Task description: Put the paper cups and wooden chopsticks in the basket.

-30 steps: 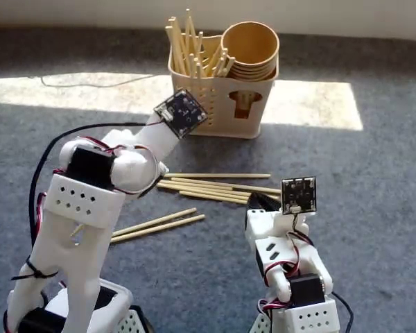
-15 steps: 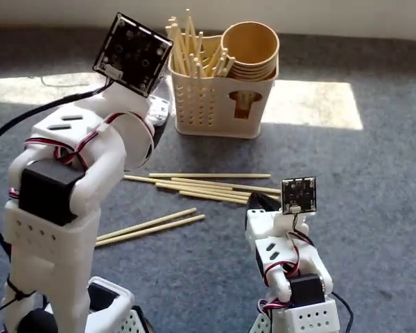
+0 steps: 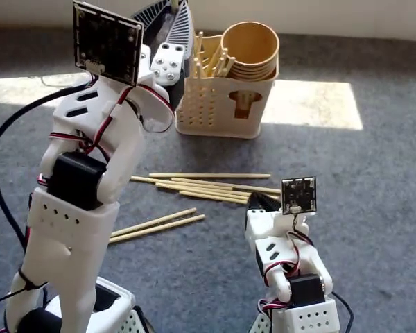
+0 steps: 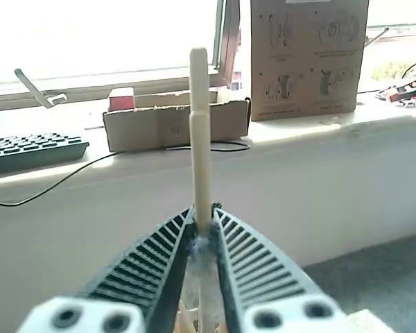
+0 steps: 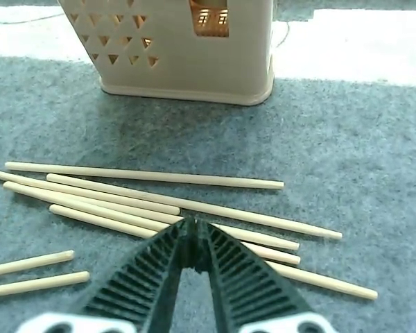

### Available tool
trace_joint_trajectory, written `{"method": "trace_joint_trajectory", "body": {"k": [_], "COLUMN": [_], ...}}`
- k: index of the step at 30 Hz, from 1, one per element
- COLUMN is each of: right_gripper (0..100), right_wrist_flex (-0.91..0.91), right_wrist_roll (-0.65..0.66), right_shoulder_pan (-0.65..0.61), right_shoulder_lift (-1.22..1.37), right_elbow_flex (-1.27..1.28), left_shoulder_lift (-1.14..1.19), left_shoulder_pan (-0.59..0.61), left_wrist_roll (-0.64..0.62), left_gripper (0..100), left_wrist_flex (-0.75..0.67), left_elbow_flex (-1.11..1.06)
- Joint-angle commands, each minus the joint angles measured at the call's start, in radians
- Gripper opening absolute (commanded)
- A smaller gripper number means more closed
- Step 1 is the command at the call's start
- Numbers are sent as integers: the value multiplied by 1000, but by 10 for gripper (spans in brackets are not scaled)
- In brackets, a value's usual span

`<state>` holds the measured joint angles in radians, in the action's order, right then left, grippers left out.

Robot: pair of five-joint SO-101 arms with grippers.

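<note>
The left gripper (image 4: 204, 211) is clamped on two wooden chopsticks (image 4: 200, 125), held upright over the left end of the basket (image 3: 225, 107); stacked paper cups (image 3: 251, 43) sit in the basket's other end, beside standing chopsticks (image 3: 211, 61); the right gripper (image 5: 195, 234) hangs low, jaws together and empty, over loose chopsticks (image 5: 145, 175) on the grey carpet (image 3: 374, 208); two more sticks (image 3: 156, 225) lie nearer the left arm

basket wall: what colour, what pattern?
Cream basket, with triangular cut-outs in part of its wall; clearest in the right wrist view.
</note>
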<state>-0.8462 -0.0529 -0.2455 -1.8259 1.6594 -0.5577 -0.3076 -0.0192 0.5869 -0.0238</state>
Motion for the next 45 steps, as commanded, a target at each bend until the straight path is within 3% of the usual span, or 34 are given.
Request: {"method": "trace_joint_trajectory", "body": {"k": [1,11,19,28,34,41,45], "right_gripper": [6,6,6,6,6,6,6], "right_wrist_flex": [15,15,15,15,15,15,15], "right_wrist_roll": [-2,-2,-2,-2,-2,-2,-2], "right_shoulder_pan": [1,1,1,1,1,1,1], "right_shoulder_lift": [-12,-12,-12,-12,-12,-12,-12], "right_elbow_flex": [-4,-4,-4,-4,-4,-4,-4], "left_shoulder_lift": [-22,65,274,351,360,352,358], "left_shoulder_pan": [-13,41,102,94,99,113,119], "left_wrist_roll": [-12,-14,-17,-17,-17,-91,-89], "left_gripper": [6,6,6,8,18,167,185], "left_wrist_flex": [-204,-387,-391,-384,-279,-54,78], "left_elbow_flex": [-59,-137,-62,-71,-71,-53,25]}}
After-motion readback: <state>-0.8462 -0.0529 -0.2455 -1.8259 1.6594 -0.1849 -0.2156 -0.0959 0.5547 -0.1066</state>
